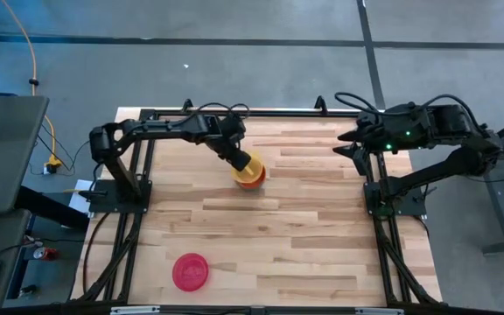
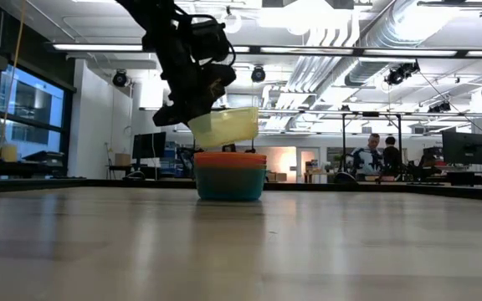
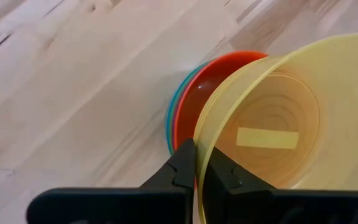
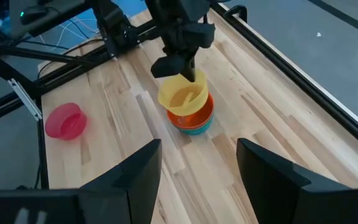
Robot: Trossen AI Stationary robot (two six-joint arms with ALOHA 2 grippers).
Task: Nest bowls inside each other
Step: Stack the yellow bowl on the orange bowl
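My left gripper [image 3: 197, 171] is shut on a yellow bowl [image 3: 278, 118], which it carries just above a stack of nested bowls [image 2: 229, 176]. The stack stands upright on the table; an orange bowl [image 3: 219, 81] is on top, with teal-green and blue rims beneath it. The yellow bowl [image 2: 224, 125] hangs tilted over the stack without touching it in the low view. A pink-red bowl [image 1: 190, 270] rests alone near the table's near-left corner. My right gripper [image 4: 197, 168] waits open at the far right edge [image 1: 350, 144]. The purple bowl is hidden. My left gripper pinches the yellow bowl's rim [image 3: 199, 155], one finger inside the bowl and one outside. The fingers come slanting down from the far left side. The bowl is lifted clear and hangs tilted below them, its mouth facing up, over the orange bowl.
The wooden table [image 1: 304, 236] has bare room across its middle and right. Black frame rails [image 1: 392, 254] run along both sides. People stand in the room beyond the table [image 2: 375, 155], far from the arms.
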